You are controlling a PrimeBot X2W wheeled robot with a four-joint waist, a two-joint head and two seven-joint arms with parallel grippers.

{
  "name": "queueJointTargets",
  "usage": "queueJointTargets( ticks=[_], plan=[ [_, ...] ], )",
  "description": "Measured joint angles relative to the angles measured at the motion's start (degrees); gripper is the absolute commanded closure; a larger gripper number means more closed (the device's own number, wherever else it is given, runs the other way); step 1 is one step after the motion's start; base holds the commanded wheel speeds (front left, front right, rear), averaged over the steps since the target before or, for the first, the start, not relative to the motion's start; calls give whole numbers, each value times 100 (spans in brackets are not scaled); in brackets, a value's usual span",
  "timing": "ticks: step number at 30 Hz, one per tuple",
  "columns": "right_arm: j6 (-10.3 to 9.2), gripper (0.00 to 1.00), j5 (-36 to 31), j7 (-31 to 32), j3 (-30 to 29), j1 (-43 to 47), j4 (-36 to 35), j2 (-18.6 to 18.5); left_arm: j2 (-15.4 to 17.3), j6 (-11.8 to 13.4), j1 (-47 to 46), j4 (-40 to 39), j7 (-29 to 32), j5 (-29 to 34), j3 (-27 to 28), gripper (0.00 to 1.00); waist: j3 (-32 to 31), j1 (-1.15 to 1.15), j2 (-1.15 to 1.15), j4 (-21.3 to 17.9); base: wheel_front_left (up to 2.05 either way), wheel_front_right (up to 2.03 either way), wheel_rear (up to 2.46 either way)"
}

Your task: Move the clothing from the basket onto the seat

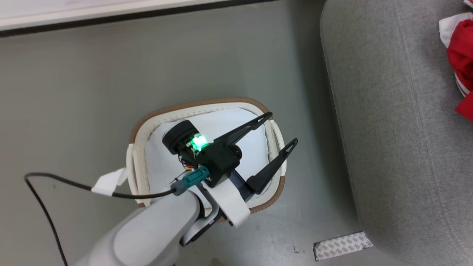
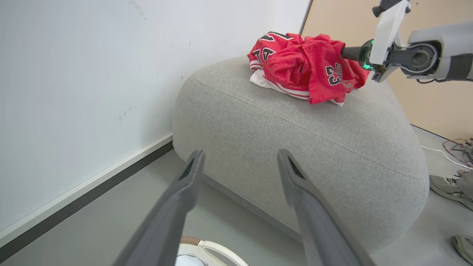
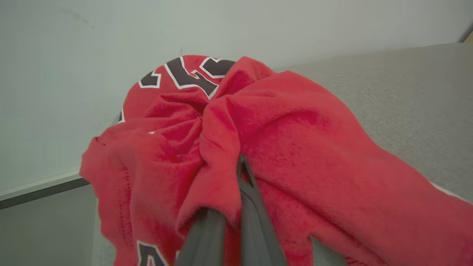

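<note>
The cream basket with its brown rim stands on the floor, its plain white bottom showing. My left gripper hovers over its right side, open, with nothing between the fingers; the left wrist view looks past that gripper to the grey seat. Red clothing lies bunched on top of the seat. My right gripper is shut on a fold of this clothing, its fingertips buried in the fabric. In the head view the clothing peeks in at the right edge, on the seat.
A white wall with a dark baseboard runs behind the basket. A strip of patterned tape lies on the floor by the seat. A black cable trails at the left. Shoes and loose wires lie beyond the seat.
</note>
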Motion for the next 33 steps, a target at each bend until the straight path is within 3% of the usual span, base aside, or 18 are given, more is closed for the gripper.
queueJointTargets(
  ticks=[4,5,6,7,18,25,29,33],
  plan=[
    [0,100,92,243,259,310,175,-97,-62,16,98,138,-110,-42,-18,0,-200,-1,0,36,0,0,0],
    [0,72,131,330,326,381,218,-91,-70,23,117,166,-116,-48,-16,0,-254,-1,0,31,0,0,0],
    [0,23,148,417,404,449,257,-89,-79,24,138,196,-148,-55,-18,0,-309,-1,0,22,0,0,0],
    [0,0,176,511,487,511,271,-89,-86,25,158,221,-164,-57,-22,0,-364,-1,0,10,0,0,0],
    [0,0,697,1291,912,1172,-569,-790,-216,171,528,520,-367,-310,68,0,-1292,-2,0,-152,0,0,0],
    [0,0,749,1715,589,1539,-1764,-1245,-232,426,936,589,-465,-610,470,0,-2127,-4,0,-225,0,0,0],
    [0,0,617,1862,324,1668,-2466,-1234,-182,566,1094,536,-490,-714,792,0,-2567,-4,0,-175,0,0,0],
    [0,0,381,1863,167,1782,-3104,-948,-80,713,1302,465,-500,-767,1124,0,-2902,-4,0,-1,0,0,0]
  ],
)
